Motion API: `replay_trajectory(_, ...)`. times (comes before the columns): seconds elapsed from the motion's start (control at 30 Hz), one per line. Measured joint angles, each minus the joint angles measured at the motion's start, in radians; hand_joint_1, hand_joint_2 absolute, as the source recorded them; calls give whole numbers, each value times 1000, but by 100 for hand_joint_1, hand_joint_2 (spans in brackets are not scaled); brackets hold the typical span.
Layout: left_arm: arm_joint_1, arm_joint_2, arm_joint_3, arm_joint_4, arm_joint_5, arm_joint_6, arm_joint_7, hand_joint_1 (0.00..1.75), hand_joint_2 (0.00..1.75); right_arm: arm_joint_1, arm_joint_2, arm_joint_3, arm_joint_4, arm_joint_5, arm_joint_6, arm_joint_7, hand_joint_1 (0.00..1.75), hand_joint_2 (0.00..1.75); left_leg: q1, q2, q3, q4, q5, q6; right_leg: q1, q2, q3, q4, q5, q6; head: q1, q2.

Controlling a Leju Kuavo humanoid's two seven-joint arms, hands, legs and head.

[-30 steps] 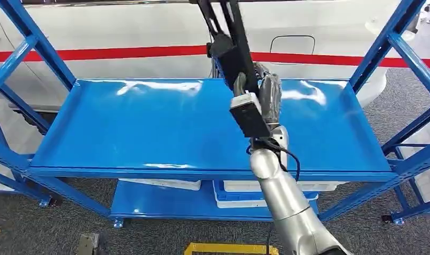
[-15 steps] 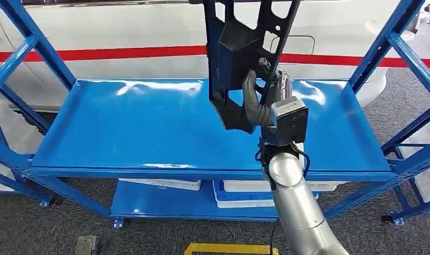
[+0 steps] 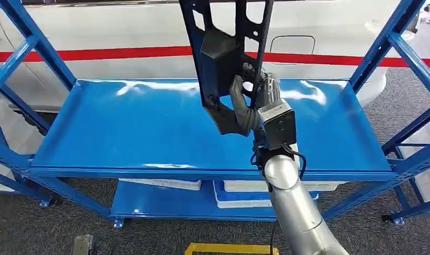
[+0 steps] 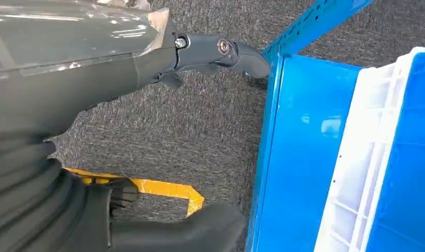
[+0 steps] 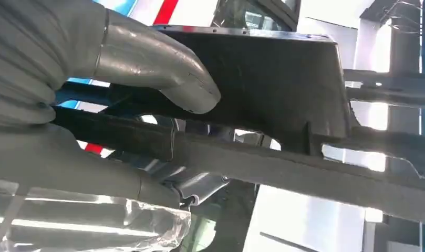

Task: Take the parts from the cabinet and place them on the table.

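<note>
Right hand [image 3: 258, 103] grips black part [image 3: 223, 58], raised above blue shelf [image 3: 149, 127] | left hand [image 4: 37, 173]: grasp indeterminate | risk: long part pivots in grip, strikes shelf upright.

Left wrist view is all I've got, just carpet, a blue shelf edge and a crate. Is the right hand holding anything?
Observer: Yes, the right hand grips a black frame-like part, held up above the blue shelf.
Operator: How is the hand wrapped on it?
Observer: In the right wrist view the thumb presses on the part's flat panel, and a bar of the part runs through the hand.
Operator: Anything lying on that upper shelf?
Observer: Nothing that I can see in the head view; white and blue crates sit on the lower shelf.
</note>
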Motion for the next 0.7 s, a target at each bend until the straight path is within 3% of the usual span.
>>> replay_trajectory(0.07,0,0,6,0,1,-6,0,0,175,0,0,2,0,-3,8,0,175,175,-1,0,-1,2,-2,6,-1,0,1,-2,2,3,-1,0)
replay_trajectory(0.1,-1,0,7,-1,2,-10,0,0,175,0,0,2,0,-3,10,0,175,175,-3,0,-1,0,0,10,-2,0,3,-8,5,7,0,0)
replay_trajectory(0.13,-1,0,7,-4,2,-15,-2,0,175,-1,1,2,0,-3,11,0,175,175,-3,0,3,-9,15,19,1,1,7,-14,13,18,-2,0)
replay_trajectory(0.17,-1,-1,7,-4,2,-20,-3,0,175,-1,1,2,1,-5,12,0,175,175,12,3,17,-37,31,24,7,-1,0,-10,3,16,2,0)
replay_trajectory(0.2,-3,-3,7,-4,3,-29,-3,0,175,-3,0,2,1,-10,15,-1,175,175,9,6,21,-45,38,25,7,-3,-10,16,-19,13,3,0)
replay_trajectory(0.27,-4,-4,7,-4,5,-47,-3,0,175,-6,-2,3,4,-17,26,-1,175,175,9,7,18,-44,39,27,4,-3,-69,163,-89,3,6,0)
replay_trajectory(0.3,-4,-5,8,-4,6,-56,-4,0,175,-4,-3,4,7,-20,31,-1,175,175,9,8,17,-44,39,27,3,-3,-104,245,-117,4,5,0)
replay_trajectory(0.33,-4,-4,8,-4,6,-63,-3,0,175,-2,-6,5,11,-22,35,-1,175,175,10,8,16,-43,39,27,0,-3,-122,286,-124,11,7,0)
replay_trajectory(0.37,-3,-5,8,-4,8,-71,-3,0,175,0,-8,5,13,-26,39,-1,175,175,11,8,15,-43,40,25,-4,-3,-116,280,-113,22,7,0)
replay_trajectory(0.4,-3,-6,8,-4,8,-80,-3,0,175,-1,-9,6,15,-29,43,0,175,175,12,7,15,-41,40,23,-10,-4,-89,235,-88,35,8,0)
replay_trajectory(0.47,-4,-7,8,-4,8,-98,-3,0,175,-6,-10,9,18,-31,45,0,175,175,19,6,11,-27,33,12,-20,-13,11,55,-25,62,8,0)
replay_trajectory(0.5,-5,-5,8,-5,8,-104,-3,0,175,-10,-10,10,19,-31,45,0,175,175,15,6,-2,-14,26,0,-15,-12,48,12,-41,61,9,0)
replay_trajectory(0.53,-7,-3,8,-5,8,-111,-3,0,175,-10,-9,13,20,-32,46,-1,175,175,14,5,-10,-4,25,-6,-3,-1,39,28,-30,49,8,0)
replay_trajectory(0.57,-8,-2,8,-5,8,-114,-3,0,175,-12,-11,13,22,-33,46,0,175,175,12,3,-13,8,23,-9,-16,-2,29,21,-37,42,10,0)
replay_trajectory(0.63,-9,-2,7,-5,8,-127,-2,0,175,-12,-10,18,26,-36,47,0,175,175,17,1,-22,13,26,-14,-11,0,19,32,-38,36,6,0)
replay_trajectory(0.67,-10,-2,7,-5,8,-131,0,0,175,-13,-9,19,28,-37,48,0,175,175,24,2,-29,24,14,-20,-15,-1,16,28,-33,23,6,0)
replay_trajectory(0.7,-11,-2,7,-5,10,-140,1,0,175,-13,-8,20,28,-37,48,0,175,175,25,2,-40,54,-19,-22,-12,-1,12,28,-28,15,3,0)
